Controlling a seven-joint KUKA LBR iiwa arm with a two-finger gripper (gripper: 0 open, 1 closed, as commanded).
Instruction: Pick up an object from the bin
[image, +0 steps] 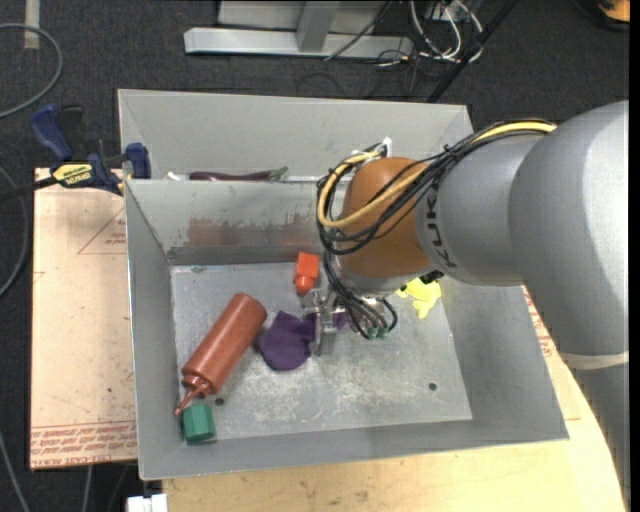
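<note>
Your hand (322, 330) sits low in the middle of the bin (150, 300), at the right edge of the purple lump (283, 342); you cannot tell whether it is clenched or released | risk: an off-centre close could shove the lump against the brown bottle (224, 340) or slip off it.

Single camera, set above the bin (400, 395), looking down and tilted somewhat to one side, so the far wall (240, 215) shows its inner face. Near enough that the whole bin fits in frame, with dark floor (100, 60) at top and left. Arm (560, 210) comes in from view right, closest to the lens, covering the bin's upper right corner.
</note>
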